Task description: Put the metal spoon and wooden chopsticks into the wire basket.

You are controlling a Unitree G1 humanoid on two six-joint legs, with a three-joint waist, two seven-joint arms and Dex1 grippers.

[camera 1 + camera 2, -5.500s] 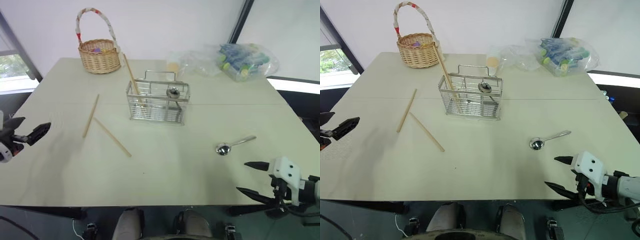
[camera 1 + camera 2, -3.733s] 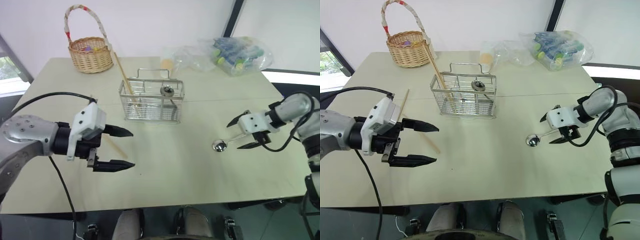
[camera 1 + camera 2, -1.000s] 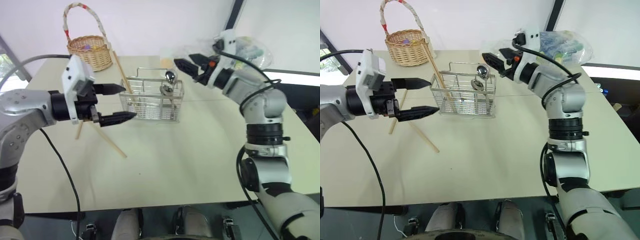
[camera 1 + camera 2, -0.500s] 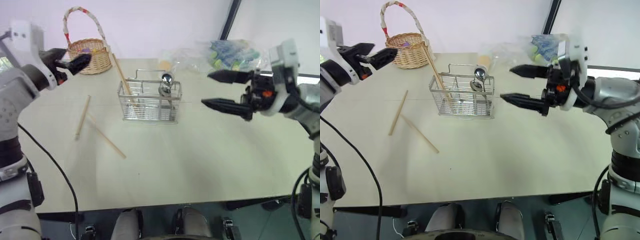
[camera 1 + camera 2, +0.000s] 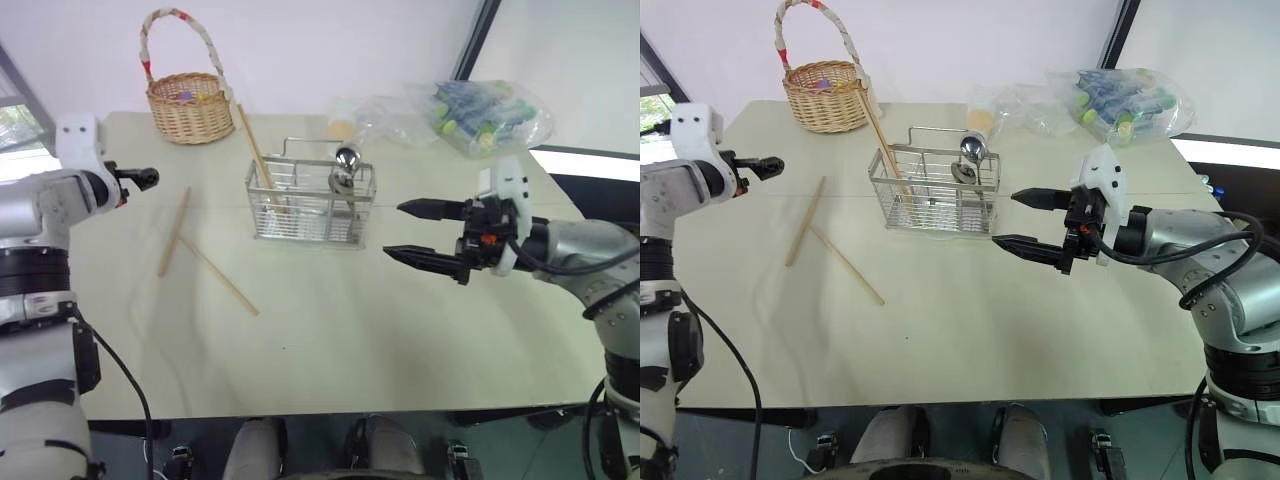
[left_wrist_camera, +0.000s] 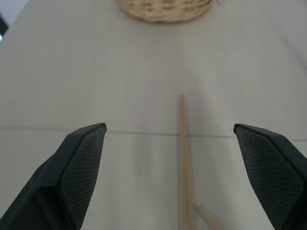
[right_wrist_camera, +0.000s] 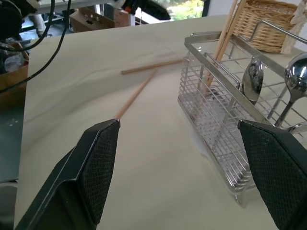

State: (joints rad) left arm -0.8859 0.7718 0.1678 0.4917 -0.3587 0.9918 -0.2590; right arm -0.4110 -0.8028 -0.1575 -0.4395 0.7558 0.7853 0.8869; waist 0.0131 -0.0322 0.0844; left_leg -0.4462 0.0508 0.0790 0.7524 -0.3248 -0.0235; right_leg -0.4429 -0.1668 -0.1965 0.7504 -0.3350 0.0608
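Two chopsticks [image 5: 172,232] are lying flat on the table [image 5: 330,330] left of the wire basket [image 5: 310,203], where the spoon [image 5: 345,160] is already standing. Light, stiff, thin; pinching mid-length seems best. Left gripper [image 6: 177,158] and right gripper [image 5: 420,232] are both spread, holding nothing.

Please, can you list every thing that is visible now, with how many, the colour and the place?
wire basket: one, silver, middle of the table.
metal spoons: two, shiny, standing in the wire basket.
wooden chopsticks: four, pale tan; two lying on the table left of the wire basket, two leaning inside it.
wicker basket: one, tan, far left corner.
plastic bags: clear, far right side.
table: one, beige.
left claw: black, open, above a lying chopstick.
right claw: black, open, right of the wire basket.
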